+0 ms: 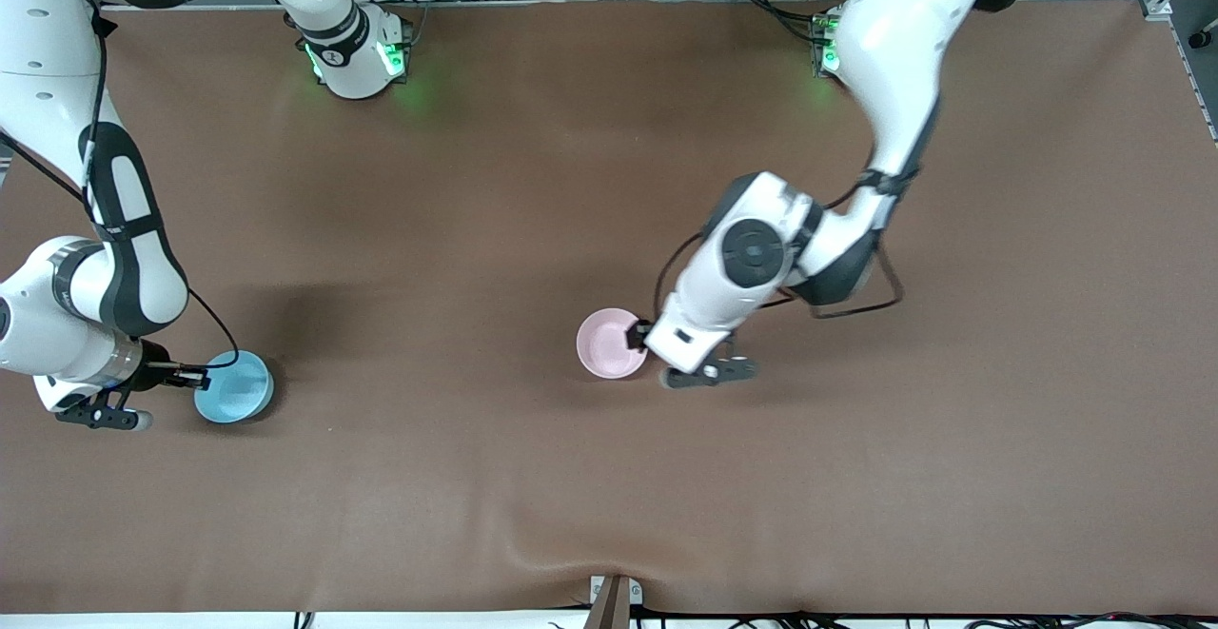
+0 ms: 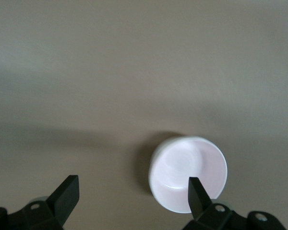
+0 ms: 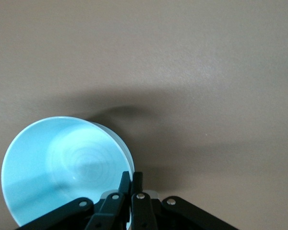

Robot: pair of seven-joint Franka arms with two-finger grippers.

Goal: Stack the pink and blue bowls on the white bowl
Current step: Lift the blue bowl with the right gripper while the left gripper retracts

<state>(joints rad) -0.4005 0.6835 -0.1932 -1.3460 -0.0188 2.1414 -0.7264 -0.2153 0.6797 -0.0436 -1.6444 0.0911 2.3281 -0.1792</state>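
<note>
Front view: brown cloth-covered table (image 1: pixel 590 477); small round pale pink plastic bowl (image 1: pixel 607 343) upright near table centre, toward the front camera; no white bowl seen apart from it, and whether one sits beneath the pink cannot be told here; left gripper (image 1: pixel 639 336) at the pink bowl's 3 o'clock rim, one finger over the rim, the arm reaching from its base at the view's 1 o'clock; small round light sky-blue plastic bowl (image 1: pixel 235 386) upright at the right arm's end of the table, well apart from the pink bowl; right gripper (image 1: pixel 195 379) at the blue bowl's 9 o'clock rim.

Left wrist view: left gripper (image 2: pixel 134 194) spread wide; one fingertip (image 2: pixel 198 194) over the pink bowl (image 2: pixel 182 167) interior, the other clear of it over bare table (image 2: pixel 134 72); nothing pinched; bowl looks near white here, a shadow around its edge.

Right wrist view: right gripper (image 3: pixel 131 184) pressed together, pinching the blue bowl (image 3: pixel 62 167) by its rim wall at roughly 4 o'clock; bowl interior empty, glossy; bare table (image 3: pixel 206 72) around it.
</note>
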